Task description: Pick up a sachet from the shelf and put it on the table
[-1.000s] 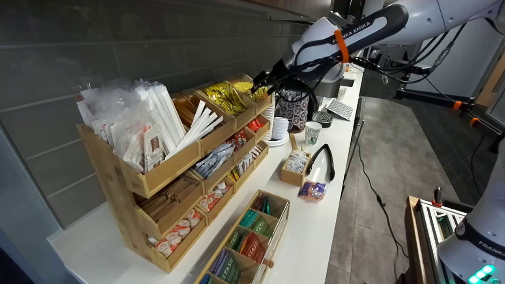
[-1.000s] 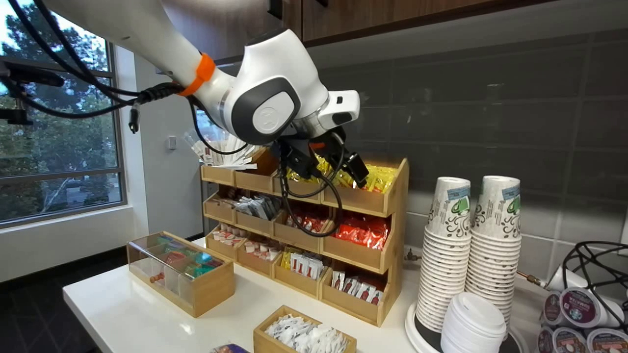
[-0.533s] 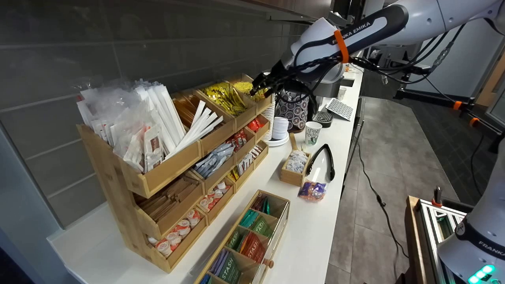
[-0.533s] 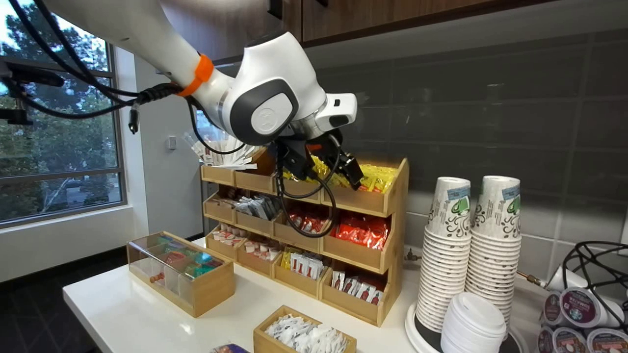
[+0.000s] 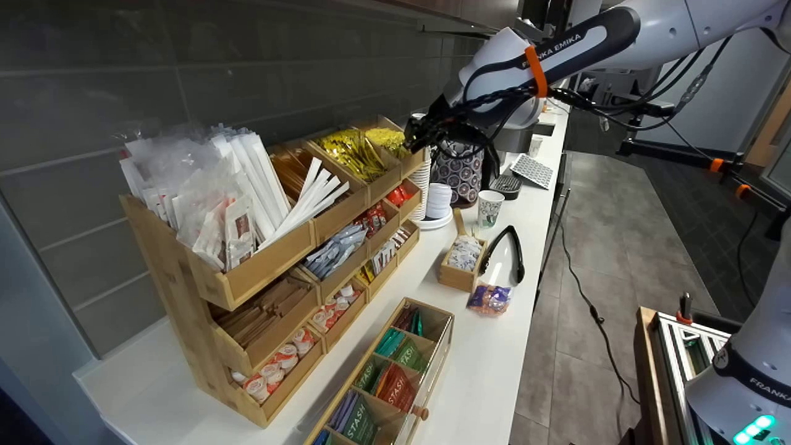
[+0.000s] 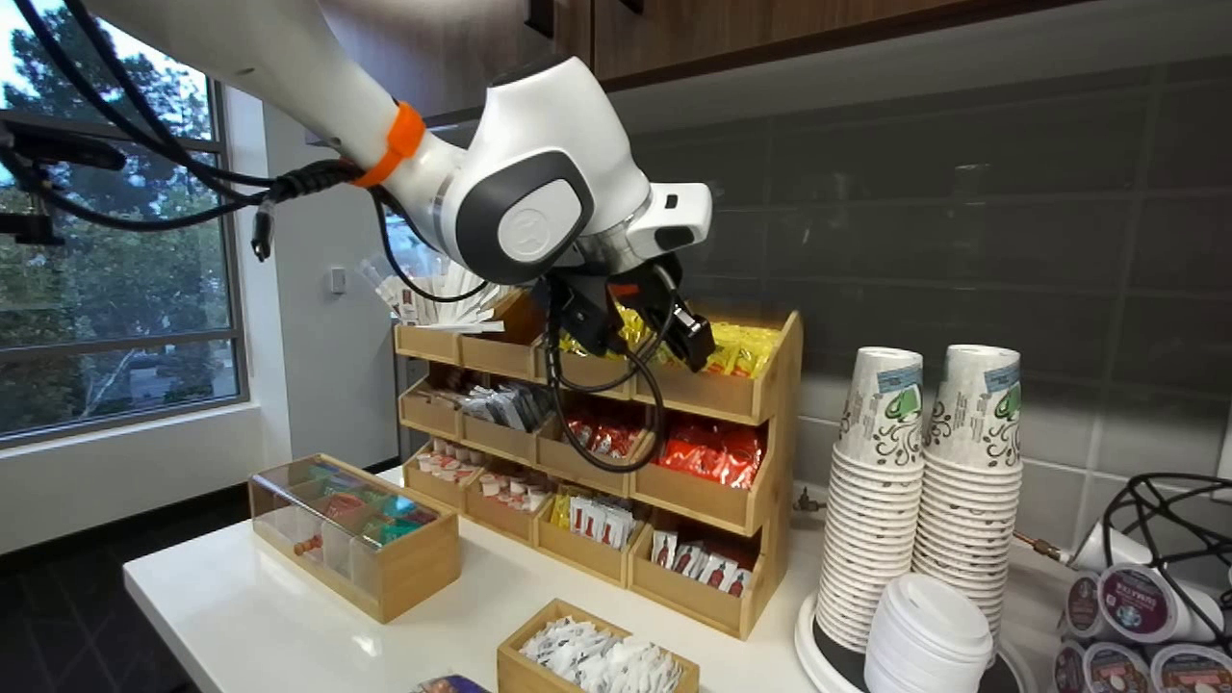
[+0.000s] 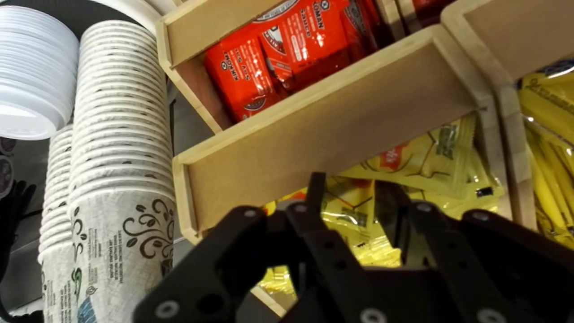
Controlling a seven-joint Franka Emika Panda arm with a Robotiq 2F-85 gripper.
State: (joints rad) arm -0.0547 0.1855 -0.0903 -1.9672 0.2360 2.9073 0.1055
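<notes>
Small, flat, shiny yellow-gold foil sachets [image 7: 417,159]: lying in the end compartment [image 7: 332,130] of the top tier of the stepped, light wooden shelf [image 5: 170,278].
Tall stacks of patterned white paper cups [image 7: 121,134]: just beside that end of the shelf.
Black two-fingered gripper [image 7: 354,188]: over that compartment on its white jointed arm [image 5: 667,37]; since half a second ago it has shifted slightly toward the cups, and in an exterior view it now hides less of the yellow pile [image 5: 384,137].
Fingers [image 7: 316,202]: parted, a clear gap between the tips with sachets showing through; nothing visibly gripped, contact with the pile impossible to tell.
Long, narrow white table [image 5: 476,371]: under the shelf, unchanged.
</notes>
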